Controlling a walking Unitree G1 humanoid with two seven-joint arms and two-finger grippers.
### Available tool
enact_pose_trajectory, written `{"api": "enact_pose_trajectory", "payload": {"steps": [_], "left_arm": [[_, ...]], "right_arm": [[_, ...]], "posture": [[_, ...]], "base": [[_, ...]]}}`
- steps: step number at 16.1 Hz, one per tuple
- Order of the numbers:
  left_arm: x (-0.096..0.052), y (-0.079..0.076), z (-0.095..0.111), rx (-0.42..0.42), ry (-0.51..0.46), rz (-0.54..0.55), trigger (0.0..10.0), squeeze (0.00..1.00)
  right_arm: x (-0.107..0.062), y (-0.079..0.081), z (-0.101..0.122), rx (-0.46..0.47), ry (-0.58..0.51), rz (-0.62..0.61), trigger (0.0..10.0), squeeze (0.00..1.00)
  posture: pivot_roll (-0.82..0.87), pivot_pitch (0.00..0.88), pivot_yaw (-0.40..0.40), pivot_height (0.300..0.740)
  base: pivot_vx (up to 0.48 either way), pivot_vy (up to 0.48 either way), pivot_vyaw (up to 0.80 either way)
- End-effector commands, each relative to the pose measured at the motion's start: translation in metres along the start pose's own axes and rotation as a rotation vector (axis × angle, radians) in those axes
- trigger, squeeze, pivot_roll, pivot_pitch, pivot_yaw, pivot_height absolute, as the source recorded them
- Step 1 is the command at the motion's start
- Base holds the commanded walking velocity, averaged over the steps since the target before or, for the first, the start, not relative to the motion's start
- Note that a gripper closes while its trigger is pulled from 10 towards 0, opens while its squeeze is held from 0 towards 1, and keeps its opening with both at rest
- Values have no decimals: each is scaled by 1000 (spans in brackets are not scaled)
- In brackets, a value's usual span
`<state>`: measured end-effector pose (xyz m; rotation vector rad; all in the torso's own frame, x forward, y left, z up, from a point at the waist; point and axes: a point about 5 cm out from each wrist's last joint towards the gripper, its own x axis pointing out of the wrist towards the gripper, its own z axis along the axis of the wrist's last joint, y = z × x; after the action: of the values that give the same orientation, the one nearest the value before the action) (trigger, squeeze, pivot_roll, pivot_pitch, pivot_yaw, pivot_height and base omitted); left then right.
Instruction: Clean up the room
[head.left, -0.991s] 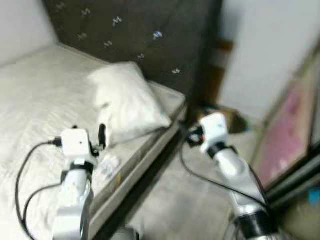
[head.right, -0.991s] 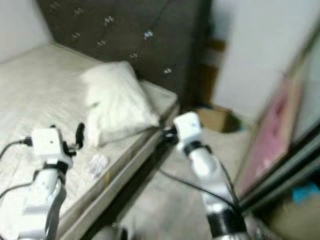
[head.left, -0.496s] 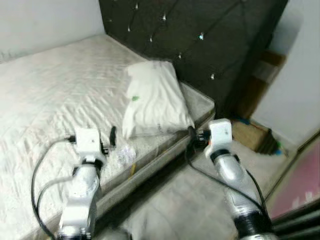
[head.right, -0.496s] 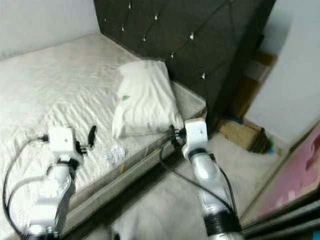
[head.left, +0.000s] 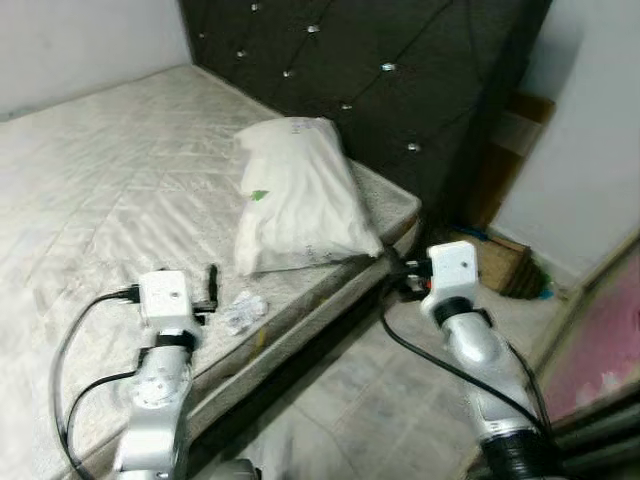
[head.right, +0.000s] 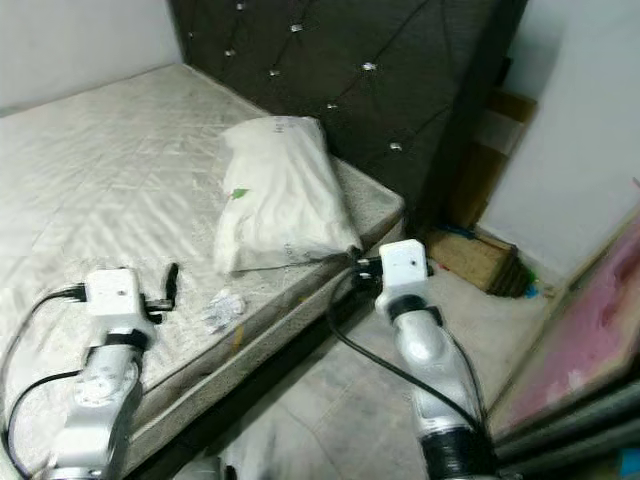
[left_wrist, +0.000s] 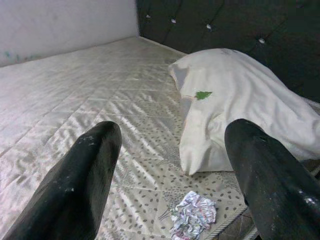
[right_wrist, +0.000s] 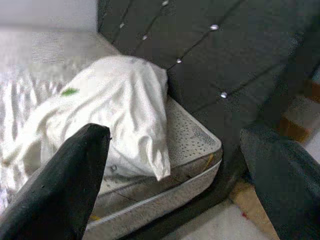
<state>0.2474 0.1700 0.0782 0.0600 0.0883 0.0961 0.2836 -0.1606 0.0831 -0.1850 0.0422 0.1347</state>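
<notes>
Swung and steadied since a second ago, sharpening the bed. Left gripper (left_wrist: 170, 175) spread wide and empty over the mattress (head.left: 90, 190), crumpled wrapper (left_wrist: 192, 214) just ahead, below its fingers, near the pillow (head.left: 300, 195). Right gripper (right_wrist: 170, 170) likewise agape, holding nothing, off the mattress corner. Probably lining up for the wrapper.

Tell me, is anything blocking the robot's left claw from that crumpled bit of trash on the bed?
Nothing visible does. The crumpled wrapper lies on bare mattress just ahead of the open left gripper. The pillow sits beyond it, toward the headboard.
</notes>
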Motion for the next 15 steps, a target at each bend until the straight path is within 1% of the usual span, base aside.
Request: {"api": "enact_pose_trajectory", "payload": {"steps": [1, 6, 11, 14, 15], "left_arm": [[-1, 3, 0, 12, -5, 16, 10000, 0], [0, 1, 8, -37, -43, -35, 10000, 0], [3, 0, 14, -46, -67, -47, 10000, 0], [3, -1, 15, -51, -68, -46, 10000, 0], [3, 0, 15, -52, -70, -43, 10000, 0]], "right_arm": [[4, 4, 7, 6, -28, 14, 10000, 0], [7, 4, 10, 31, -30, 18, 10000, 0], [10, 1, 13, 70, -36, 7, 10000, 0], [12, 0, 14, 70, -36, 10, 10000, 0], [13, 1, 15, 57, -37, 19, 10000, 0]], "posture": [[17, 0, -66, 740], [13, 0, -70, 740], [8, 0, -73, 740], [10, 0, -76, 740], [12, 0, -76, 740]], "base": [[0, 0, 800], [0, 0, 800], [269, 0, 0], [284, 0, 0], [292, 0, 0]]}}
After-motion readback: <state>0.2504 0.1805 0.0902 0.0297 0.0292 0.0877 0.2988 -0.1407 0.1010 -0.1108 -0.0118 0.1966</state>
